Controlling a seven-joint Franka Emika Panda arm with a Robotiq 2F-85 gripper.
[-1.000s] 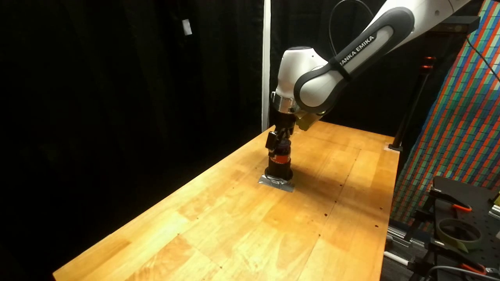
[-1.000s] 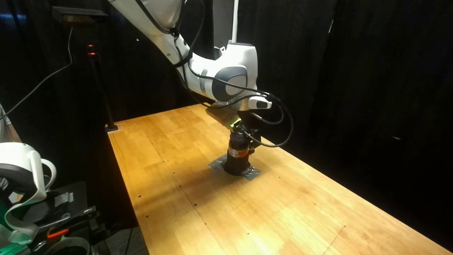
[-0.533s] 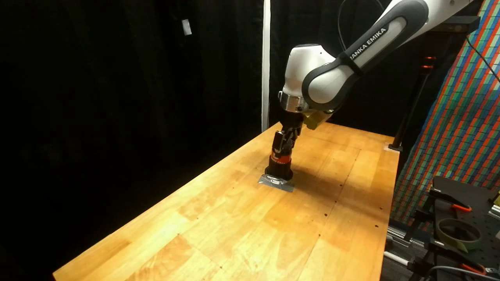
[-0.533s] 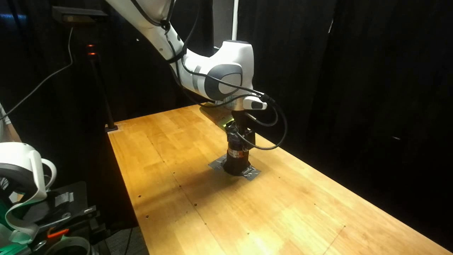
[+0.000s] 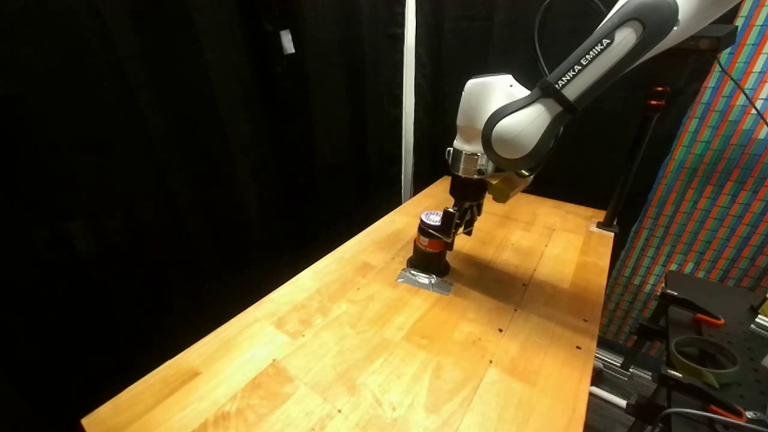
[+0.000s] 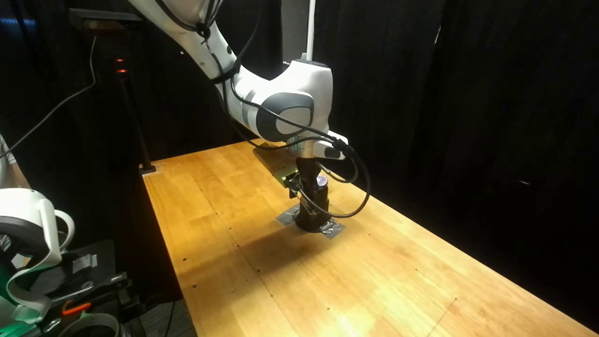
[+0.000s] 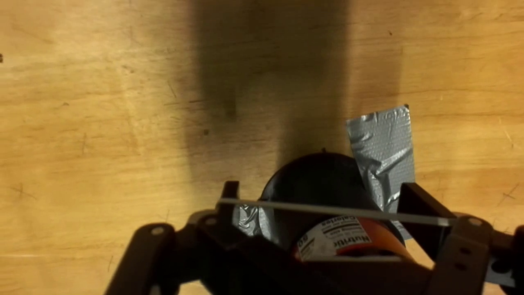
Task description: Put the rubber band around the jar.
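Observation:
The jar [image 5: 430,244] stands upright on the wooden table, with a dark base, an orange-red label and a pale patterned lid [image 5: 432,217]. It also shows in the wrist view [image 7: 331,239], its upper part hidden behind the gripper. In an exterior view the gripper covers most of the jar [image 6: 312,220]. My gripper [image 7: 320,205] is open, with both fingers on the same side of the jar, low beside its upper half. The pale rubber band [image 7: 327,209] is stretched between the spread fingers, across the jar's near side. In an exterior view a thin band line [image 5: 437,233] crosses the jar below the lid.
Silver tape [image 7: 382,151] fixes the jar's base to the table [image 5: 372,360]. A black cable [image 6: 367,187] loops beside the gripper. A post [image 5: 630,162] stands at the far table corner. A dark cart with a tape roll [image 5: 705,357] stands beside the table.
My gripper has moved off the top of the jar, rightward and leftward in the respective exterior views, and now sits lower beside it. The jar's lid is uncovered. The jar has not moved.

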